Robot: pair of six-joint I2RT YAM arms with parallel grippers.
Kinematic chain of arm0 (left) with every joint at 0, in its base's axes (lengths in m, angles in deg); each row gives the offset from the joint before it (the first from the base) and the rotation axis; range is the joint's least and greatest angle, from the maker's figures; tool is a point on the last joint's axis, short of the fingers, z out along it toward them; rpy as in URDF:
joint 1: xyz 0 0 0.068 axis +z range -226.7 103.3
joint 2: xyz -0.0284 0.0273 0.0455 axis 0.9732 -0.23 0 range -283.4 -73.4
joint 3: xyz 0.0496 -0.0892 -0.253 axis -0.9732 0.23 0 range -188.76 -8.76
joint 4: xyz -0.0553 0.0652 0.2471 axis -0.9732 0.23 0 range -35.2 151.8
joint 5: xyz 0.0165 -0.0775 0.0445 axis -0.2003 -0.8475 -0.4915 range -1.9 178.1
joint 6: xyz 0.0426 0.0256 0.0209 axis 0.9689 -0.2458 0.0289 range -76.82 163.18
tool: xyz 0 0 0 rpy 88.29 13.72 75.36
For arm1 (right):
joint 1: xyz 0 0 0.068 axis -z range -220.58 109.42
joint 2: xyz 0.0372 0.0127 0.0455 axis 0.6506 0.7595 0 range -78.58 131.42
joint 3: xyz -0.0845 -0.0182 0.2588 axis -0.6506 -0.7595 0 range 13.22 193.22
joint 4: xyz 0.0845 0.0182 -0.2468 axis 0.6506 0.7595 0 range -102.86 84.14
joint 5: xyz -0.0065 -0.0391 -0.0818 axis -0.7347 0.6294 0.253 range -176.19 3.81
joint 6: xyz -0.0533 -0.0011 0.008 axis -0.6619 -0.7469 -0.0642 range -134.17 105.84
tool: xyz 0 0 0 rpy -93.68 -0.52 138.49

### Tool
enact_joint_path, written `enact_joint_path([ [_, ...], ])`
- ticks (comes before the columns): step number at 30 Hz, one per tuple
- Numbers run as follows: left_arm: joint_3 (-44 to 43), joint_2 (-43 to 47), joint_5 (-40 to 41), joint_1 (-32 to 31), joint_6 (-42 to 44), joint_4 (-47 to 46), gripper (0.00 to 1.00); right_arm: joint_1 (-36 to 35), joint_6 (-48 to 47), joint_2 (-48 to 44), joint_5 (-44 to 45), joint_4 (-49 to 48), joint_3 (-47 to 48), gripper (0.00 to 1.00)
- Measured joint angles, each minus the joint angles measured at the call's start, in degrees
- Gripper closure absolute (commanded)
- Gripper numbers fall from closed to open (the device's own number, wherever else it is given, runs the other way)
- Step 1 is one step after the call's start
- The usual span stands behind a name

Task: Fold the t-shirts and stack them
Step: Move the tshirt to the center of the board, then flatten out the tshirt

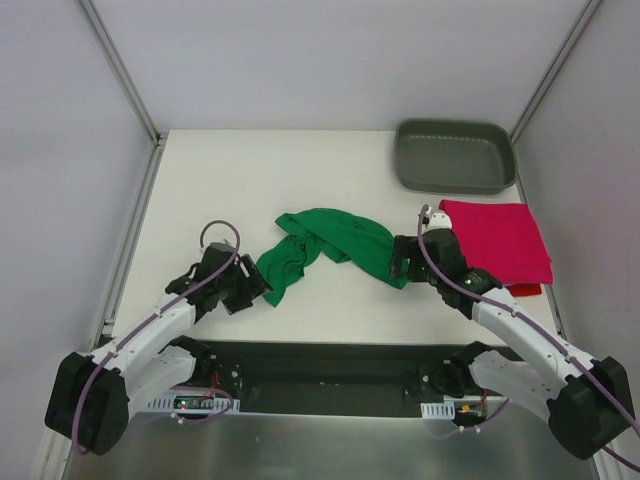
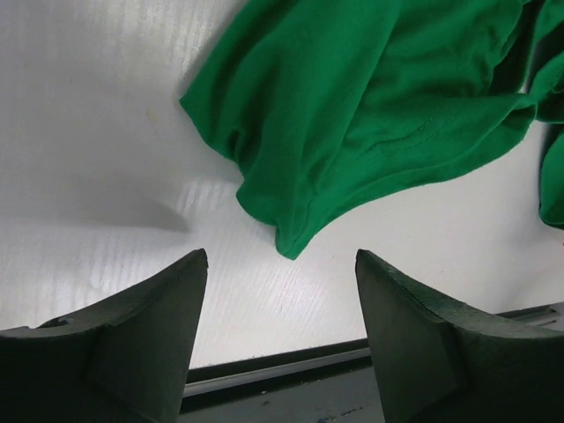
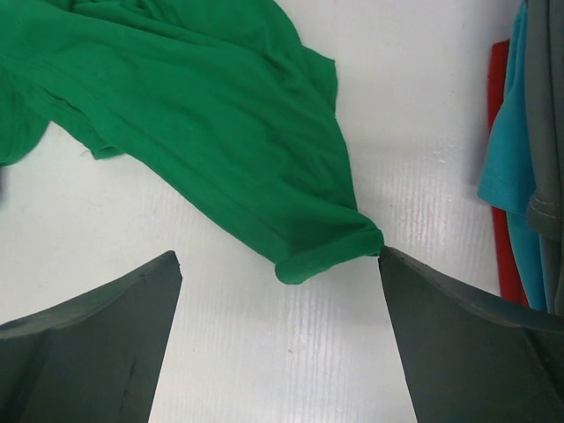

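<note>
Green shirt: your bright green soft cloth t-shirt (image 1: 330,243) lay crumpled and unfolded mid-way across the white flat table (image 1: 300,170). It stretched as a band btwn the two arms. One end trailed toward the L arm, the other was bunched by the R arm.
L gripper: your black two-finger L gripper (image 1: 258,290) sat low at the shirt's L end, jaws spread wide, nothing held.
L wrist view: the L gripper (image 2: 282,264) faced a hemmed corner of the green shirt (image 2: 370,115). The corner pointed at the gap, just ahead of the fingertips and not btwn them.
R gripper: your black two-finger R gripper (image 1: 398,262) was at the shirt's R end, released, jaws wide.
R wrist view: a rolled cuff of the green shirt (image 3: 203,115) lay on the table in front of the R gripper (image 3: 280,257). Its end was v. near one fingertip (image 3: 392,264); couldn't tell if touching.
Stack: crimson-pink folded flat rectangular t-shirt (image 1: 495,240) topped a pile at the table's R side, just beside your R arm. A red cloth edge (image 1: 527,290) stuck out beneath at the near corner.
Stack, R wrist view: teal cloth (image 3: 507,159), a red strip (image 3: 502,256) and grey hemmed cloth (image 3: 551,106) showed at the frame's R edge.
Tray: dark grey rounded plastic tray (image 1: 455,155) sat at the far R corner, just behind the pile.
</note>
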Motion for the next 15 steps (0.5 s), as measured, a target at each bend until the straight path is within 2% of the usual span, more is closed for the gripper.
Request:
enact_joint_path([
  [4, 0.0, -3.5, -0.9, 0.0, -0.3, -2.9, 0.44, 0.0, 0.6, 1.3, 1.6, 1.3, 0.0, 0.04],
  [8, 0.0, -7.2, -1.9, 0.0, -0.4, -5.5, 0.60, 0.0, 1.5, 2.6, 3.3, 2.6, 0.0, 0.04],
  [10, 0.0, -8.8, -1.9, 0.0, -0.5, -6.3, 0.77, 0.0, 2.2, 3.3, 3.7, 3.1, 0.0, 0.04],
  [11, 0.0, -9.4, -1.9, 0.0, -0.5, -6.7, 0.91, 0.0, 2.8, 3.8, 3.8, 3.3, -0.1, 0.04],
  [12, 0.0, -10.4, -1.9, 0.0, -0.2, -7.1, 1.00, 0.0, 3.3, 4.2, 4.0, 3.5, -0.1, 0.04],
  [15, 0.0, -12.4, -1.4, 0.0, 0.2, -8.6, 1.00, 0.0, 5.8, 6.3, 4.7, 3.7, -0.2, 0.04],
])
